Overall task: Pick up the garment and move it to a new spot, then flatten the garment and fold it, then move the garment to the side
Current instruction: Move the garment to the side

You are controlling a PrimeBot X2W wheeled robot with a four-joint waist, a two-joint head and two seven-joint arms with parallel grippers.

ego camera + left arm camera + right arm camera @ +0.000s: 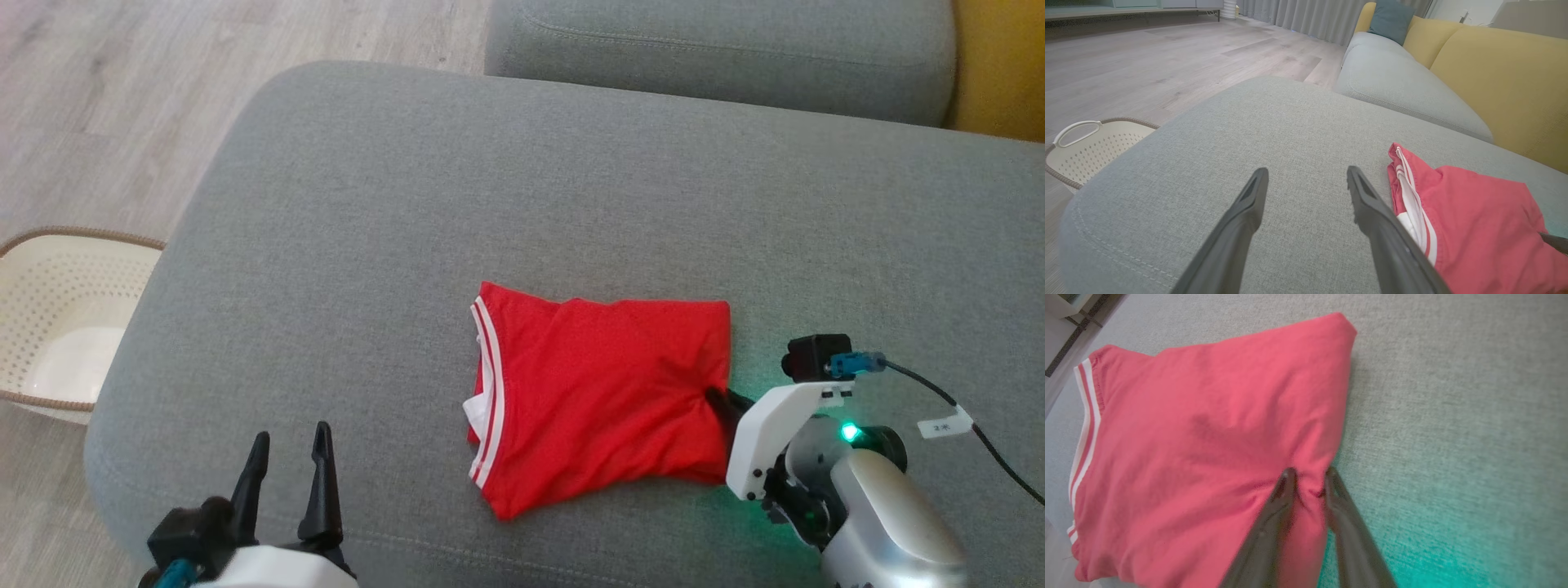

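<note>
The garment (pixel 604 400) is red with white stripes along its left band and lies folded on the grey sofa cushion (pixel 490 180). My right gripper (pixel 717 402) meets its right edge, and the cloth puckers toward the fingers. In the right wrist view the right gripper (pixel 1308 473) stands narrow, with a ridge of the garment (pixel 1208 437) pinched between its fingers. My left gripper (pixel 290 441) is open over bare cushion at the lower left, a short way from the striped edge. In the left wrist view the left gripper (pixel 1306 173) holds nothing, and the garment (pixel 1474 220) lies to its right.
A cream perforated basket (pixel 57 310) stands on the wooden floor left of the cushion. A second grey cushion (pixel 718 49) adjoins at the back, with a yellow backrest (pixel 1494 81) and a teal pillow (pixel 1390 20) beyond. A black cable (pixel 963 416) trails from my right wrist.
</note>
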